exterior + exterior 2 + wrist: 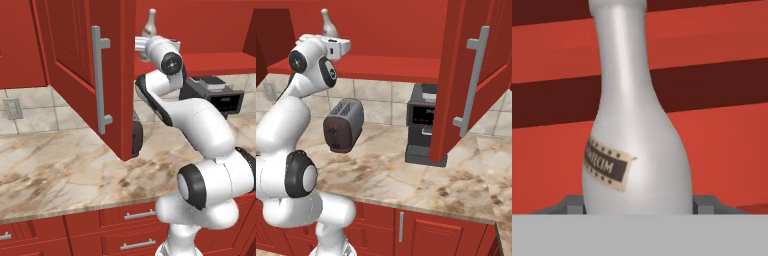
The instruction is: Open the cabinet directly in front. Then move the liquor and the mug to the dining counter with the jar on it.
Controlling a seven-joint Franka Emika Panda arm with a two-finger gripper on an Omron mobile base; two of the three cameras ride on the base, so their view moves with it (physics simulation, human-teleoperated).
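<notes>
The liquor [632,125], a pale bottle with a tan label, stands upright in the hand view between the two dark fingertips [573,204]. My gripper [638,205] is shut on its wide lower body, one tip against each side. From the base, the bottle's neck [150,22] [327,22] rises above my white hand inside the red cabinet [381,67], just over its shelf. Both cabinet doors are swung open: the left one [75,65] and the right one [466,75]. The mug, the dining counter and the jar are out of view.
A dark toaster [343,125] and a black coffee machine [421,130] stand on the marbled counter [60,170] under the cabinet. The open left door hangs close beside my forearm. Red drawers [135,215] run below the counter edge, and a wall outlet [12,107] is at the left.
</notes>
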